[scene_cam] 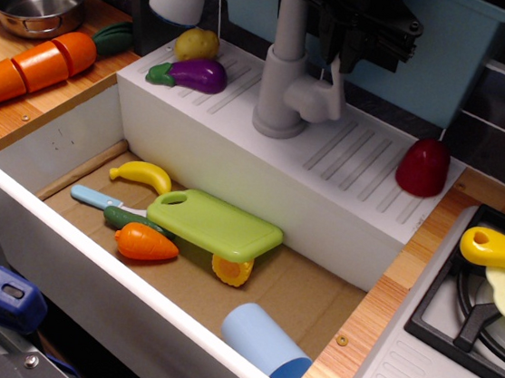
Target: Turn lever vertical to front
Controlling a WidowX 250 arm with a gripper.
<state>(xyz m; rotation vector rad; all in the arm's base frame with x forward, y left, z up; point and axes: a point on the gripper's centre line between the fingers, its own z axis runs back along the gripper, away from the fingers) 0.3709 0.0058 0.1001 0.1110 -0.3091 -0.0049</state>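
Note:
The lever (321, 95) is a light-grey stub on the right side of the grey tap column (282, 74), on the white ledge behind the sink. Its slim tab points straight up. My black gripper (339, 53) hangs down from the top of the view right over the lever. Its fingers stand on either side of the tab's upper end and hide its tip. I cannot tell whether they press on the tab.
A red cup (423, 166) stands on the ledge (363, 179) to the right, an eggplant (193, 74) and a potato (197, 44) to the left. A blue bin (451, 47) hangs behind the gripper. The sink holds a green board (217, 223) and toy food. The stove (452, 358) is at the right.

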